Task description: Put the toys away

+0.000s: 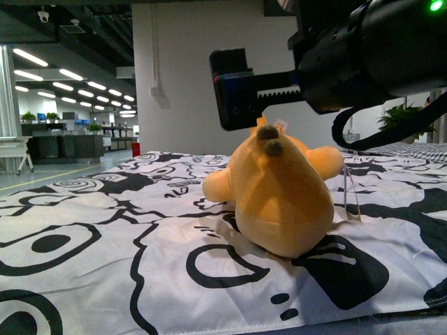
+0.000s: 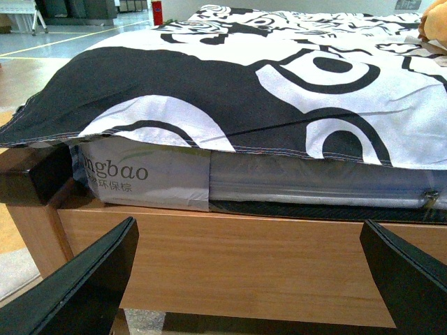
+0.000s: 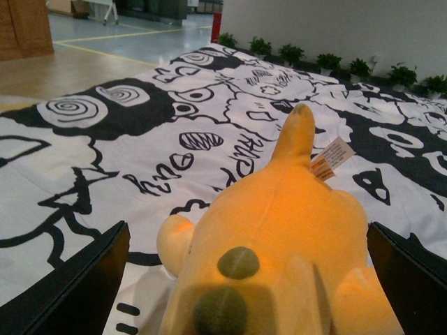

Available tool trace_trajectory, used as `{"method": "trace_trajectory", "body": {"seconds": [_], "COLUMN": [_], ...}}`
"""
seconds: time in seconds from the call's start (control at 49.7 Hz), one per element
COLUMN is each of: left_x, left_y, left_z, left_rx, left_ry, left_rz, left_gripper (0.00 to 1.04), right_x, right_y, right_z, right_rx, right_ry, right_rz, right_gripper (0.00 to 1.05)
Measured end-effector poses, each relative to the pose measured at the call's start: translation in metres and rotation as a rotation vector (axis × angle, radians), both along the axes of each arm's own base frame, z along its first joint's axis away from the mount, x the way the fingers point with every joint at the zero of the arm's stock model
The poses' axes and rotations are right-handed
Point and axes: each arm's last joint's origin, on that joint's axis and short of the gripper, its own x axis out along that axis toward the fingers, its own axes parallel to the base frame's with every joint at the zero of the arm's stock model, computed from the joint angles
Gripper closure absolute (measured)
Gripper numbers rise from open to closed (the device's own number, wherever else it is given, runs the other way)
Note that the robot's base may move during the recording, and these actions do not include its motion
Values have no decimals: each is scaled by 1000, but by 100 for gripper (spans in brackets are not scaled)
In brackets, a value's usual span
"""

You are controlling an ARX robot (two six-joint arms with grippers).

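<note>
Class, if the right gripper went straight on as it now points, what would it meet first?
Probably the orange plush toy, just ahead of the right gripper, between its open fingers.

Plush toy (image 3: 279, 223) cropped by the edge in the right wrist view; hang tag (image 3: 332, 159) print illegibly small

Black right arm (image 1: 370, 52): toothed rail (image 1: 279, 88), green light (image 1: 436, 5), cable (image 1: 387, 134).
</note>
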Motion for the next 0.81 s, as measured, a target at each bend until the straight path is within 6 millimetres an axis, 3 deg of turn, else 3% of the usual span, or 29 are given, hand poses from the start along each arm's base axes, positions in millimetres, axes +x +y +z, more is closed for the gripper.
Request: {"method": "trace_trajectory", "body": {"seconds": [0.201, 0.363, 0.745, 0.806], "left_x": [0, 0, 0, 0], "left_y": [0, 0, 0, 0], "left_z": [0, 0, 0, 0], "left_rx": [0, 0, 0, 0], "left_ry": [0, 0, 0, 0], "left_rz": [0, 0, 0, 0], "left_gripper": [6, 6, 6, 6], "right_x": [20, 32, 32, 30], "right_y": [16, 11, -6, -7], "right_z": [-26, -45, -73, -73], "right_rx": [-80, -112, -74, -57], "right_ry": [60, 117, 230, 228], "right_rz": [-38, -85, -77, -77], "right_gripper": [0, 0, 0, 8]}}
